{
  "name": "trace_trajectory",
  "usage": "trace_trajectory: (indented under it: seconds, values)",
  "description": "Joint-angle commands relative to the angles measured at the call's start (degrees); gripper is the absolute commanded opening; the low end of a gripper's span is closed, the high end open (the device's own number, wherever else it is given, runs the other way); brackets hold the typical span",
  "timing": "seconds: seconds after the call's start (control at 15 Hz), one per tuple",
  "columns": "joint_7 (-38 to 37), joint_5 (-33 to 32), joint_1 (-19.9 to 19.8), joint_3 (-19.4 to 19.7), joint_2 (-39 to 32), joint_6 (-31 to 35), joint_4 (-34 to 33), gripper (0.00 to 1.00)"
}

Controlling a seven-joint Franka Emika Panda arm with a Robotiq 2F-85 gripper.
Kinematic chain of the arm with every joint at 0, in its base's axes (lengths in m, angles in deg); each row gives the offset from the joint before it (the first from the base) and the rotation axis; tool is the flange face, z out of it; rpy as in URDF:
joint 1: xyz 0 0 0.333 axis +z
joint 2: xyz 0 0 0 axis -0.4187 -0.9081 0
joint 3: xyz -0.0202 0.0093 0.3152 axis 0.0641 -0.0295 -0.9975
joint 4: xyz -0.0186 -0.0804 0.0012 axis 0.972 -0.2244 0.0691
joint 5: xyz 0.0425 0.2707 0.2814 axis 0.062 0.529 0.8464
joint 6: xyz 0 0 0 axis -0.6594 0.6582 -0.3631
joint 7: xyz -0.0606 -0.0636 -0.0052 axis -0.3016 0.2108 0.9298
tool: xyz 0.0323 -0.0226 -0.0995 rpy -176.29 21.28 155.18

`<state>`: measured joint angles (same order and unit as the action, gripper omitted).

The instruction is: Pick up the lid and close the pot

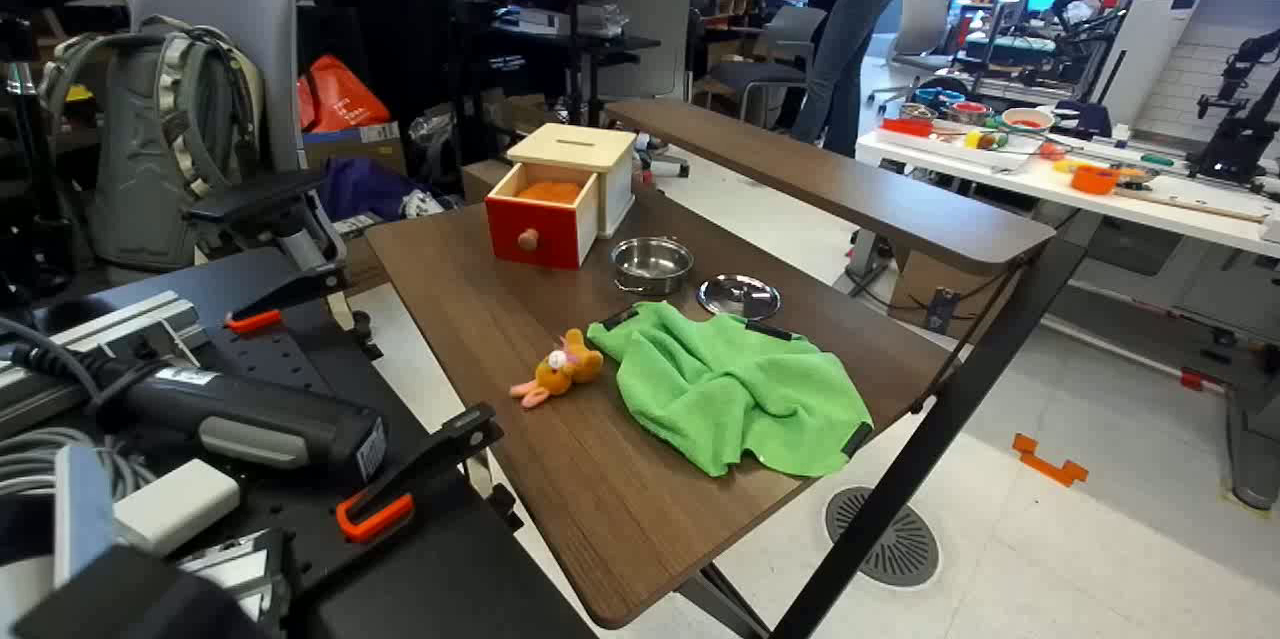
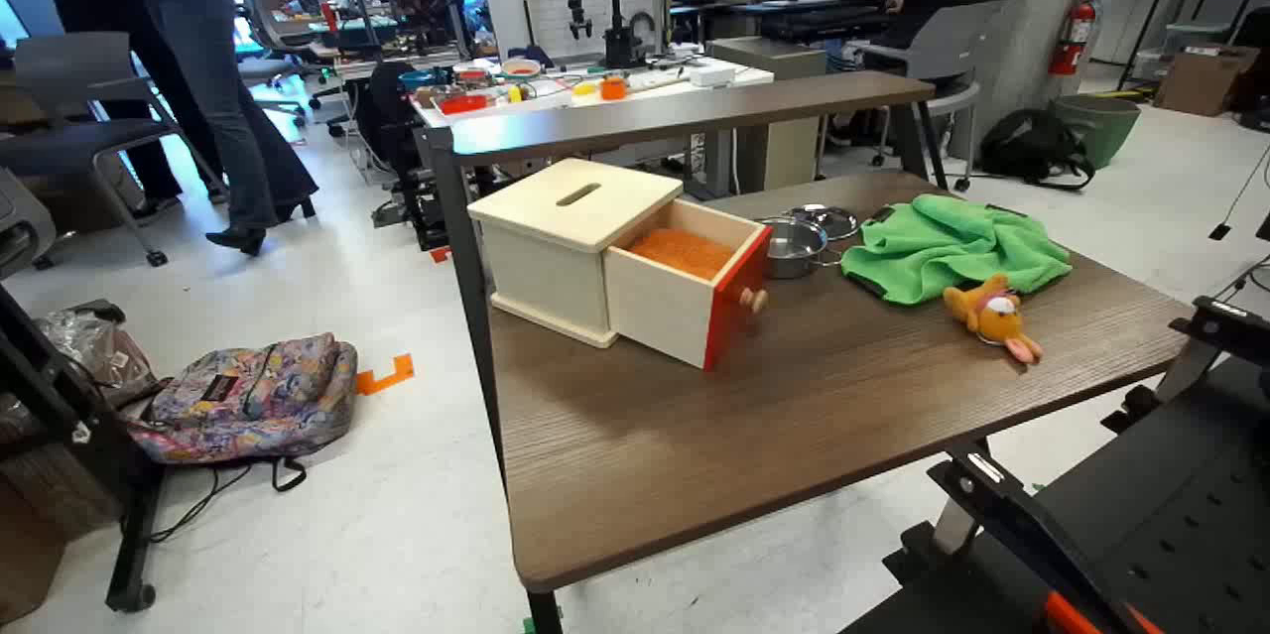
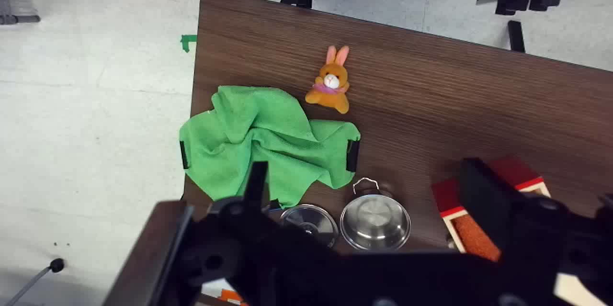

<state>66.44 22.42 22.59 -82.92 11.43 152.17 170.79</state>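
My gripper (image 3: 366, 167) has its jaws spread wide, nothing held; btwn them on wrist cam I see the pot (image 3: 376, 215), uncovered, bare metal inside. Part-out drawer (image 3: 446, 197), w/ orange stuff (image 3: 476, 240) in it, sits partly behind that view's RH finger (image 3: 481, 186). The lid (image 3: 316, 217) lies on tbl (image 3: 407, 119) just beside pot, nearer LH finger (image 3: 255, 184), part-hidden by gripper.

The black two-fingered gripper (image 3: 366, 163), fingers wide apart, hangs over a dark-brown wood-grain table (image 3: 421, 100) and partly hides a box of red and pale wood (image 3: 445, 196). Between the fingers shows a round silvery metal pot (image 3: 376, 222), and just beside it a flat round shiny metal lid (image 3: 316, 220), partly covered by the gripper. A crumpled green cloth (image 3: 287, 143) lies next to the lid, near a small orange plush rabbit (image 3: 330, 84), face up.
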Motion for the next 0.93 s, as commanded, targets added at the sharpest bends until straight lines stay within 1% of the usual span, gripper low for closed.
trace_trajectory:
  seconds: [0.0,0.27,0.4,0.67,0.87]
  values:
    - [-0.2,-0.2,0.7,0.7,0.0,-0.2,-0.1,1.0]
    - [-4.9,-2.2,-0.5,0.7,-3.6,5.0,-1.1,1.0]
    - [-7.8,-2.6,-1.1,1.1,-6.3,9.0,-2.1,1.0]
    - [-15.9,-5.7,-2.8,2.6,-14.3,15.8,-5.9,1.0]
    - [-21.9,-8.1,-2.7,4.7,-20.7,19.2,-9.7,1.0]
